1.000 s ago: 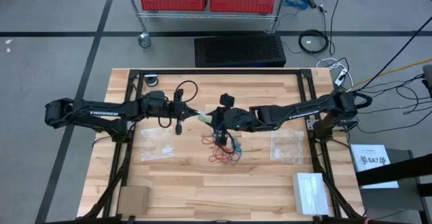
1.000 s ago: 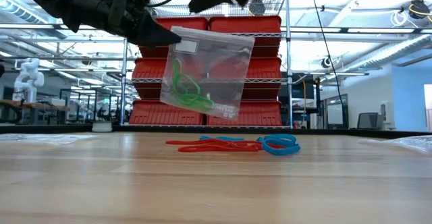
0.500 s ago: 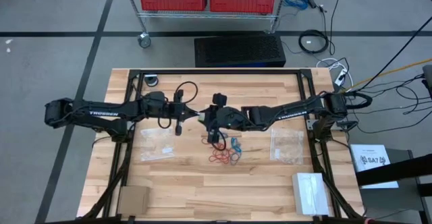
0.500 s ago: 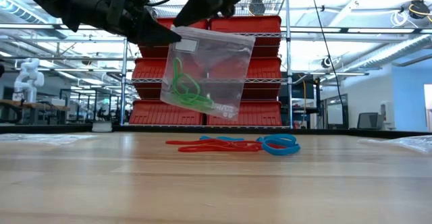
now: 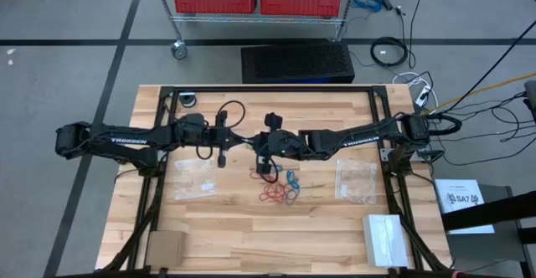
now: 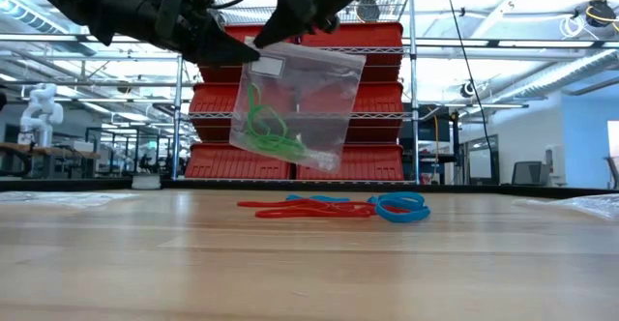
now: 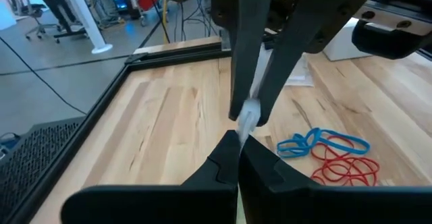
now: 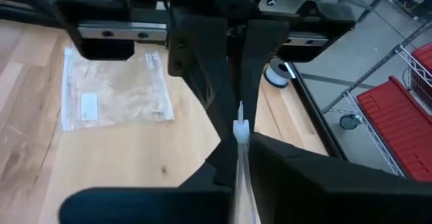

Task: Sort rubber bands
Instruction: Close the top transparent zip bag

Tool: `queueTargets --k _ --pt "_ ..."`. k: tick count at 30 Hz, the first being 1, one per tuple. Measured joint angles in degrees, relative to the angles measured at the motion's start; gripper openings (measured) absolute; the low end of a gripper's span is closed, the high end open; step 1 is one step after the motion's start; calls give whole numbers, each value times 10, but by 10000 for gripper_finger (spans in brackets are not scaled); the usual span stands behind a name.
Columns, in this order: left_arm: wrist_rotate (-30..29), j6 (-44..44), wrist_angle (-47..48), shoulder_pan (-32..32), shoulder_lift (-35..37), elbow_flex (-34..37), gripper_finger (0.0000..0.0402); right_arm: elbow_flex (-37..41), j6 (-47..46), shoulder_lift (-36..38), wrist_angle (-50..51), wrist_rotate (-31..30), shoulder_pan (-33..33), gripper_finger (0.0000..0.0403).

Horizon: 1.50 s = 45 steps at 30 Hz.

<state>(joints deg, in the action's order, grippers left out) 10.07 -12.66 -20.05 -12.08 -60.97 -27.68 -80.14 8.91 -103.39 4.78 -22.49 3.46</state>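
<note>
While held aloft, clear zip bag (image 6: 295, 103) of green bands (image 6: 266, 123) pinched by left gripper (image 6: 237, 52) and right gripper (image 6: 266, 39); red and blue bands (image 6: 338, 207) loose on table (image 6: 309, 263).

"TROSSEN" is read in white letters on both arms in the high view. A printed mark that looks like "SA7" is seen on a white sheet (image 5: 463, 200) off the table's right edge, though it is too small to be sure of. A blank white label patch is seen on the clear bag (image 6: 295, 103) in the low view; no writing can be made out on it. No other text, number or sign can be read in any view.
</note>
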Motion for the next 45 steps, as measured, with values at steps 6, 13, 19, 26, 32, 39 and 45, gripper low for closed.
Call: queueTargets --k 6,13,19,26,32,39,45 --pt "-9 -1 1 0 0 0 1 0 -2 6 58 1 0 13" --pt "-10 -1 0 0 0 0 1 -1 -23 26 151 -3 0 10" --pt "-10 -1 0 0 0 0 1 -1 -50 37 239 -3 0 9" --pt "-13 -1 0 0 0 0 1 -1 -82 45 302 -4 0 9" --pt "-14 -1 1 0 0 0 1 0 -101 47 339 -29 0 9" --pt "-15 -1 1 0 0 0 1 0 -117 47 374 -32 -1 9" --pt "-35 3 16 0 0 0 1 0 -128 47 397 -50 -1 9"
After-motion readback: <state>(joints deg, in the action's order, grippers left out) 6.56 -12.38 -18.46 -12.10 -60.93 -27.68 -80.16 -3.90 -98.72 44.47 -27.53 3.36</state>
